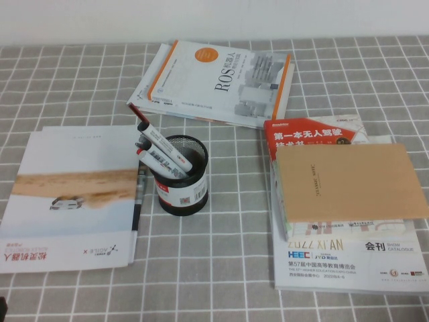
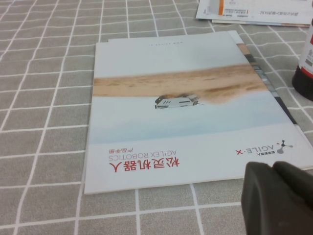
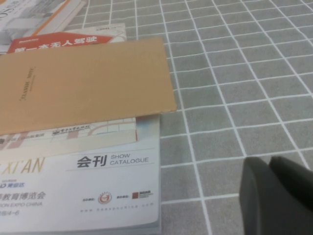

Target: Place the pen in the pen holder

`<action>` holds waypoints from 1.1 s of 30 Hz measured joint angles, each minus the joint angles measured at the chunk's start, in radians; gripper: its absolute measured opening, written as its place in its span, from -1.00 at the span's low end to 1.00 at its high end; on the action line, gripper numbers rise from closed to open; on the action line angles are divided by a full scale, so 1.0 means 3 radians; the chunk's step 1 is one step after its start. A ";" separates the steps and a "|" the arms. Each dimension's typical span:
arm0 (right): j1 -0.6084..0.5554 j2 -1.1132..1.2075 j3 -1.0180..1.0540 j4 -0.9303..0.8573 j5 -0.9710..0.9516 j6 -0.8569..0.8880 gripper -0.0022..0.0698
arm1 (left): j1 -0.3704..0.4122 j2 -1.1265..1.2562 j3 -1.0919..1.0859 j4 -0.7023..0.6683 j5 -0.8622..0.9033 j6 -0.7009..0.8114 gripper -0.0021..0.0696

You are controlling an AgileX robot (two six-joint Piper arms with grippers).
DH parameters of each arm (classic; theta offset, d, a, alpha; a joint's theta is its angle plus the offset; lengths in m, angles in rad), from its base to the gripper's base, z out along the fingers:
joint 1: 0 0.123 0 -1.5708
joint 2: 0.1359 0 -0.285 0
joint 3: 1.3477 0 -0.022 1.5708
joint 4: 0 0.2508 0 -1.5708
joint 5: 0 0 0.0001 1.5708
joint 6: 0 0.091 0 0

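Pen (image 1: 164,147) leaning tilted inside black mesh pen holder (image 1: 182,176).

The high view looks down over the whole table (image 1: 221,268); each wrist view skims low over one side's booklets.

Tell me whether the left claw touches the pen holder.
Apart. In the left wrist view the left claw hangs over the brochure's near corner, with cover between it and the pen holder. Right claw is parked over the tablecloth.

The white book (image 1: 221,80) reads "ROS". The left brochure (image 2: 186,122) reads "AGILEX ROBOTICS" and "AGILE·X". The catalogue (image 3: 83,191) reads "SHOW CATALOGUE", "EXPO CHINA" and "XI'AN". The label on the holder (image 1: 182,176) is too small to read.
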 joint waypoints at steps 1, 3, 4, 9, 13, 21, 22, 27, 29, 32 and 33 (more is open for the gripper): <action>-0.0006 0.0000 0.0000 0.0000 0.0010 0.0000 -0.97 | 0.0000 0.0000 0.0000 0.0000 0.0000 0.0000 -0.95; -0.0012 0.0000 0.0000 -0.0026 0.0008 0.0000 -0.97 | 0.0000 0.0000 0.0000 0.0000 0.0000 0.0000 -0.95; -0.0012 0.0000 0.0000 -0.0052 0.0008 0.0000 -0.97 | 0.0000 0.0000 0.0000 0.0000 0.0000 0.0000 -0.95; -0.0012 0.0000 0.0000 -0.0110 0.0011 0.0000 -0.97 | 0.0000 0.0000 0.0000 0.0000 0.0000 0.0000 -0.95; -0.0012 0.0000 0.0000 -0.0110 0.0016 0.0000 -0.97 | 0.0000 0.0000 0.0000 0.0000 0.0000 0.0000 -0.95; -0.0012 0.0000 0.0000 -0.0110 0.0019 0.0000 -0.97 | 0.0000 0.0000 0.0000 0.0000 0.0000 0.0000 -0.95; -0.0012 0.0000 0.0000 -0.0110 0.0019 0.0000 -0.97 | 0.0000 0.0000 0.0000 0.0000 0.0000 0.0000 -0.95; -0.0012 0.0000 0.0000 -0.0110 0.0019 0.0000 -0.97 | 0.0000 0.0000 0.0000 0.0000 0.0000 0.0000 -0.95; -0.0012 0.0000 0.0000 -0.0110 0.0019 0.0000 -0.97 | 0.0000 0.0000 0.0000 0.0000 0.0000 0.0000 -0.95; -0.0012 0.0000 0.0000 -0.0110 0.0019 0.0000 -0.97 | 0.0000 0.0000 0.0000 0.0000 0.0000 0.0000 -0.95; -0.0012 0.0000 0.0000 -0.0110 0.0019 0.0000 -0.97 | 0.0000 0.0000 0.0000 0.0000 0.0000 0.0000 -0.95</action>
